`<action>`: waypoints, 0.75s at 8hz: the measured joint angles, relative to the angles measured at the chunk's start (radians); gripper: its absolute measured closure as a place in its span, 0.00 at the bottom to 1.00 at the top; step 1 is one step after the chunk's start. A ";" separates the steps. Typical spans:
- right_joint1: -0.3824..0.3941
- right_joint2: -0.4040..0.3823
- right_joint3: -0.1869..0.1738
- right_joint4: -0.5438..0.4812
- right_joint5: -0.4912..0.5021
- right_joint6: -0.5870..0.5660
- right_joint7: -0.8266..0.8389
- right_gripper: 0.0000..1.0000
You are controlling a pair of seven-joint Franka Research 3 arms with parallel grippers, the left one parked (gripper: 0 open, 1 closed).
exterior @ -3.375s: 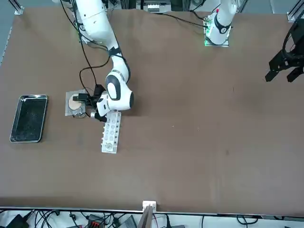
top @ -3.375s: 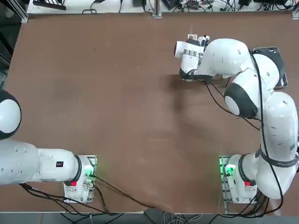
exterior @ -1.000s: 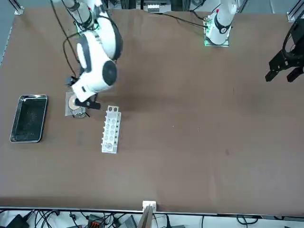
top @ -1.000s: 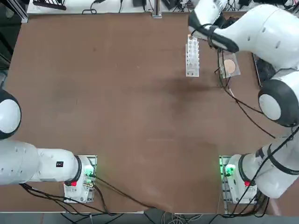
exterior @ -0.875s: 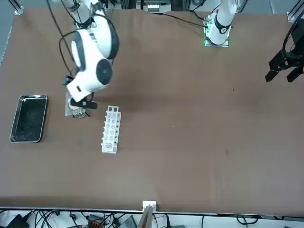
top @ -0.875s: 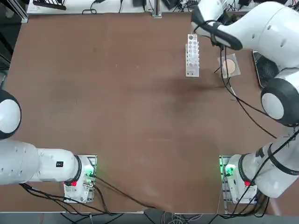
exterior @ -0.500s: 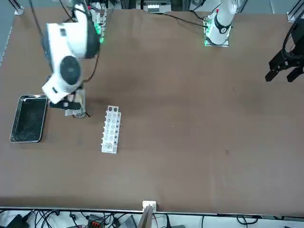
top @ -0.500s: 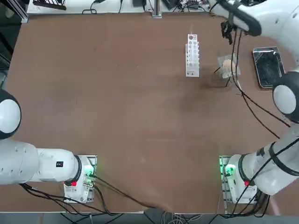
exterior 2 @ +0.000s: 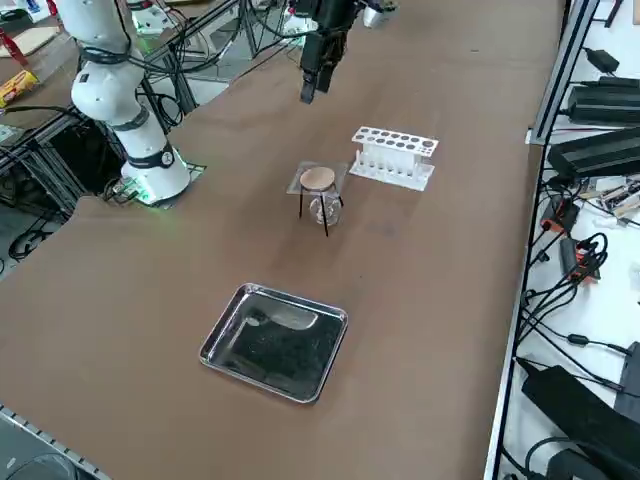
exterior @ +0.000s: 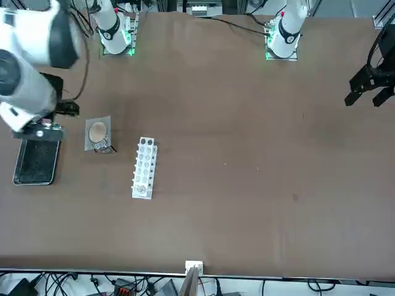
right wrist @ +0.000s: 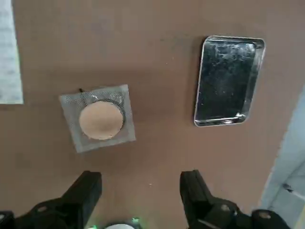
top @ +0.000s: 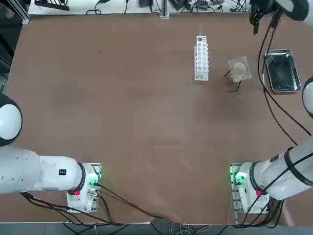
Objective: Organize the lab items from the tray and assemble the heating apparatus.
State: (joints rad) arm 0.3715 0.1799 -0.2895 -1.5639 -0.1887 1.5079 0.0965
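The right pincer, fingers spread wide and empty, has lifted clear of the stacked burner set and now hangs high above the surface. The mesh square sits atop the wire tripod over the small burner. The metal tray lies empty nearby; the white rack stands on the stack's other side, unmoved.

No readable text, labels, brands or numbers on any item or surface.
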 joint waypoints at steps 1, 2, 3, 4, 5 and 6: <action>-0.045 -0.013 0.000 -0.005 0.039 0.028 -0.021 0.00; -0.086 -0.024 0.000 -0.009 0.068 0.048 -0.057 0.00; -0.122 -0.031 0.000 -0.010 0.096 0.066 -0.091 0.00; -0.151 -0.037 0.000 -0.010 0.133 0.088 -0.110 0.00; -0.176 -0.044 0.000 -0.010 0.174 0.106 -0.115 0.00; -0.197 -0.050 0.000 -0.006 0.224 0.119 -0.116 0.00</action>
State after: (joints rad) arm 0.1741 0.1302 -0.2895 -1.5698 0.0354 1.6266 -0.0196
